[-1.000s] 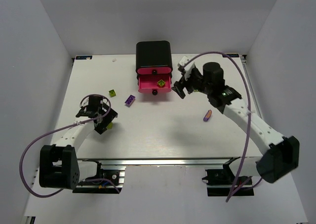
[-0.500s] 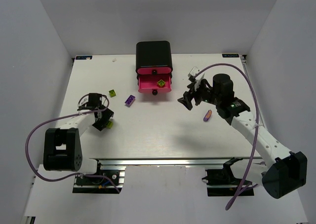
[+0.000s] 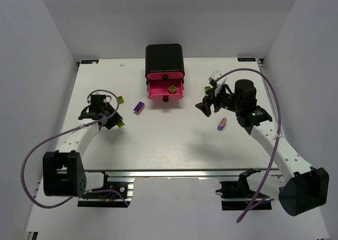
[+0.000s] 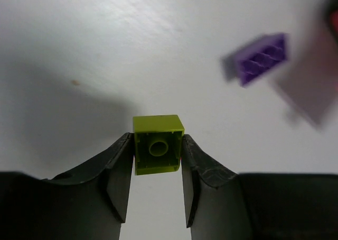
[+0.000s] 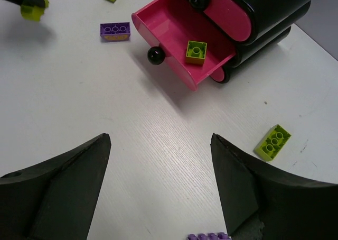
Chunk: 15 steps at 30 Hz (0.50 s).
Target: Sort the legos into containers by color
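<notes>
Left gripper, jaws clamped on the held lime brick at lower centre of the left wrist view, its hollow underside toward the lens. A purple brick lies at upper right. Overhead, this arm has moved up-frame within the last second with the brick between its fingers, so you may judge the pick made and the carry to the open drawer still ahead. Right gripper, spread and empty, has backed rightward from that drawer, where a stored lime brick sits, which leaves your approach free.
</notes>
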Motion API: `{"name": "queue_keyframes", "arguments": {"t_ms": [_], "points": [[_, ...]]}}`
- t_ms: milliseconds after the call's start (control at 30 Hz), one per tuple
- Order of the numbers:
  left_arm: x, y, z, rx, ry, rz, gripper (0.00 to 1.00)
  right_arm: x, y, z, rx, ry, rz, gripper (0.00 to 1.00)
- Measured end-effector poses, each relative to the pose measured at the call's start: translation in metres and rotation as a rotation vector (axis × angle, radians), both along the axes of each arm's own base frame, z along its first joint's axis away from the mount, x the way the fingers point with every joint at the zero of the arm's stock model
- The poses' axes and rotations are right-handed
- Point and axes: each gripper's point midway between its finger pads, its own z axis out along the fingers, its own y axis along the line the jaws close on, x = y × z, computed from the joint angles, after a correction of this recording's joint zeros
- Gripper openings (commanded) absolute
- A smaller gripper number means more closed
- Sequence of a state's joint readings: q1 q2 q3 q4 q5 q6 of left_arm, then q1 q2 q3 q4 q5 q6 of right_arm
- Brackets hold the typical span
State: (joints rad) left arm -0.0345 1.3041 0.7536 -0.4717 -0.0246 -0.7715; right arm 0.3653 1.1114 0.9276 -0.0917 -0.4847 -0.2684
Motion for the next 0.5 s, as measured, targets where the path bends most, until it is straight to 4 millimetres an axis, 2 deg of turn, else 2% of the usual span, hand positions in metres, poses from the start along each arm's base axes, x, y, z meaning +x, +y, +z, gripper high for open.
{"name": "queue_keyframes", "arguments": {"t_ms": [33, 67, 133, 167, 200, 267, 367, 500], "points": [[0.004, -0.005, 0.010, -0.008, -0.038, -0.042, 0.15, 0.001, -0.001, -0.001, 0.000, 0.001, -0.003, 0.78], [0.011, -0.012, 0.028, -0.021, -0.105, -0.105, 0.11, 0.001, -0.002, -0.002, 0.000, 0.002, -0.007, 0.65], [0.019, -0.025, 0.058, -0.041, -0.214, -0.191, 0.07, 0.003, -0.004, -0.004, 0.001, 0.004, -0.016, 0.46], [0.024, -0.031, 0.074, -0.052, -0.271, -0.230, 0.07, 0.004, -0.006, -0.005, 0.003, 0.006, -0.023, 0.23], [0.031, -0.037, 0.091, -0.066, -0.324, -0.263, 0.07, 0.005, -0.007, -0.006, 0.001, 0.004, -0.028, 0.13], [0.046, -0.050, 0.119, -0.099, -0.415, -0.319, 0.07, 0.007, -0.009, -0.009, 0.005, 0.019, -0.046, 0.00], [0.072, -0.071, 0.143, -0.175, -0.505, -0.374, 0.07, 0.011, -0.013, -0.011, 0.010, 0.030, -0.068, 0.02], [0.098, -0.101, 0.135, -0.277, -0.508, -0.403, 0.07, 0.016, -0.016, -0.012, 0.018, 0.033, -0.093, 0.08]]}}
